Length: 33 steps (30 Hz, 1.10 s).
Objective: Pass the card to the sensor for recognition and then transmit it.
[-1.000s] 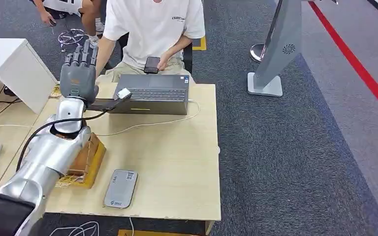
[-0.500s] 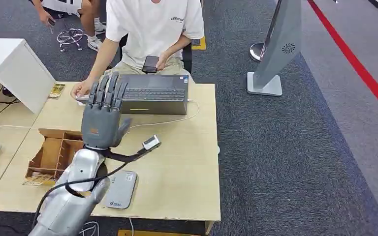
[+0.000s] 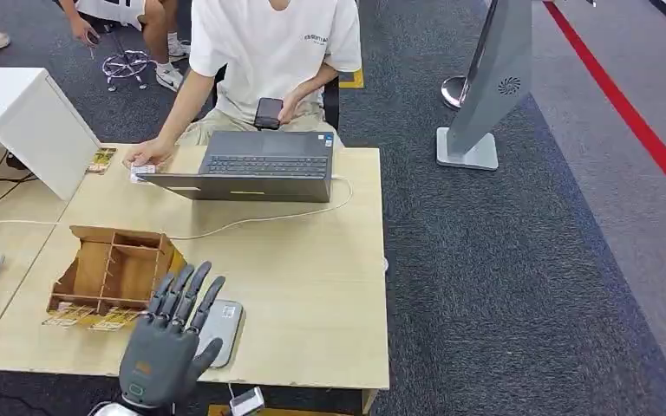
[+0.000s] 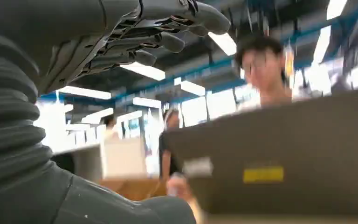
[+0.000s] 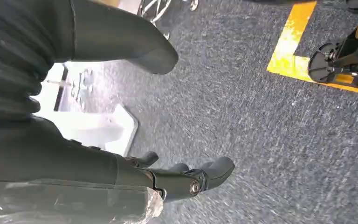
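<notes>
Fingers (image 3: 182,290) of the left hand (image 3: 166,342) are spread and nothing is held in them as the hand is drawn back to the near edge of the tabletop (image 3: 312,286), having been raised by the laptop (image 3: 251,166) a second earlier and lowered mid-table half a second ago. The grey sensor pad (image 3: 219,322) is partly covered by the hand and lies just beside its fingers; the wooden organizer box (image 3: 113,270) stands just to the hand's left. A small white card can be made out in the seated person's hand, at the left end of the laptop. The retreat is judged to mark the close of a handover to the seated person (image 3: 269,52) far beyond the hand. The right hand (image 5: 177,179) hangs over carpet (image 5: 270,140), fingers loosely apart, holding nothing.
</notes>
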Available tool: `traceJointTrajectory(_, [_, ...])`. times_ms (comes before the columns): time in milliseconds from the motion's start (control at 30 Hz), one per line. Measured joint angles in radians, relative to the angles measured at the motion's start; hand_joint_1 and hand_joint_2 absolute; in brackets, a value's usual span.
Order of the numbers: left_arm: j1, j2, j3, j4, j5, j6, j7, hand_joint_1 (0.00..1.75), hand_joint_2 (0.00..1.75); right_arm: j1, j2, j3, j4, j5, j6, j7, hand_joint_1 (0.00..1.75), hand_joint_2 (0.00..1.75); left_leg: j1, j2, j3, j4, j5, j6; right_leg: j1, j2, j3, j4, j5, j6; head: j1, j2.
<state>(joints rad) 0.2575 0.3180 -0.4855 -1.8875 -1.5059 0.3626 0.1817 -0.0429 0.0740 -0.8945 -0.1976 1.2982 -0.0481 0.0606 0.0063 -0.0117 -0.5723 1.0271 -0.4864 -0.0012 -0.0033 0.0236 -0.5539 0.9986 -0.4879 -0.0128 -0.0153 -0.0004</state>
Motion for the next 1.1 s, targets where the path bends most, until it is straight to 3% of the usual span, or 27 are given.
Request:
traceJointTrajectory(100, [0.056,0.082,-0.031,-0.001,0.068,-0.048,0.121,0.0,1.75,0.001,0.0,-0.014,0.0,-0.003,0.002,0.003,0.0,1.75,0.001,0.0,0.0,0.0,0.0,0.0,0.001,0.0,0.0,0.0,-0.001,-0.001,0.0,0.0])
traceJointTrajectory(233, [0.09,0.167,-0.068,-0.002,0.103,-0.072,0.183,0.0,1.75,0.002,0.0,-0.029,0.0,-0.004,0.002,0.003,0.0,1.75,0.001,-0.001,0.0,0.0,0.0,-0.001,0.001,-0.001,0.001,0.0,-0.001,-0.002,0.0,0.0])
traceJointTrajectory(333, [0.112,0.204,-0.081,-0.002,0.143,-0.084,0.253,0.0,1.75,0.003,0.0,-0.035,0.0,-0.005,0.0,0.003,0.0,1.75,0.001,-0.001,0.0,0.0,0.0,-0.001,0.001,-0.001,0.001,0.0,-0.001,-0.002,0.0,0.0])
traceJointTrajectory(433, [0.132,0.23,-0.088,-0.002,0.163,-0.082,0.287,0.0,1.75,0.003,0.0,-0.041,0.0,-0.005,-0.003,0.003,0.0,1.75,0.001,-0.001,0.0,0.0,0.0,-0.001,0.001,-0.002,0.001,0.0,-0.001,-0.002,0.0,0.0])
traceJointTrajectory(567, [0.146,0.236,-0.088,0.004,0.155,-0.04,0.347,0.0,1.75,0.004,0.0,-0.048,0.0,0.005,-0.003,0.008,0.0,1.75,0.001,-0.001,0.0,0.0,0.0,-0.001,0.001,-0.002,0.001,0.0,-0.001,-0.002,0.0,0.0])
traceJointTrajectory(633, [0.153,0.232,-0.077,0.011,0.127,0.011,0.342,0.0,1.75,0.004,0.0,-0.048,0.0,0.011,-0.003,0.007,0.0,1.75,0.001,-0.001,0.0,0.0,0.0,-0.001,0.001,-0.002,0.001,0.0,-0.001,-0.002,0.0,0.0])
traceJointTrajectory(733, [0.163,0.206,-0.037,0.025,0.07,0.129,0.283,0.0,1.75,0.004,0.0,-0.048,0.0,0.021,-0.004,-0.002,0.0,1.75,0.001,-0.001,0.0,0.0,0.0,-0.001,0.001,-0.002,0.001,0.0,-0.001,-0.002,0.0,0.0])
traceJointTrajectory(767, [0.168,0.182,0.005,0.038,0.032,0.208,0.225,0.0,1.75,0.003,0.0,-0.048,0.0,0.029,-0.005,-0.005,0.0,1.75,0.001,-0.002,0.0,0.0,0.0,-0.001,0.001,-0.002,0.002,0.0,-0.001,-0.002,0.0,0.0])
traceJointTrajectory(833, [0.172,0.169,0.034,0.053,0.015,0.255,0.188,0.0,1.75,0.003,0.0,-0.048,0.0,0.032,-0.005,-0.008,0.0,1.75,0.001,-0.002,0.0,0.0,0.0,-0.001,0.001,-0.002,0.002,0.0,-0.001,-0.002,0.0,0.0])
traceJointTrajectory(867, [0.178,0.152,0.072,0.074,0.002,0.298,0.134,0.0,1.75,0.003,0.0,-0.048,0.0,0.038,-0.004,-0.01,0.0,1.75,0.001,-0.001,0.001,0.0,0.0,-0.001,0.001,-0.002,0.002,0.0,-0.001,-0.002,0.0,0.0])
traceJointTrajectory(1100, [0.19,0.103,0.165,0.133,0.022,0.324,0.024,0.0,1.75,0.003,0.0,-0.047,0.0,0.049,-0.003,-0.014,0.0,1.75,0.001,-0.002,0.001,0.0,0.0,-0.001,0.001,-0.003,0.002,0.0,-0.001,-0.002,0.0,0.0])
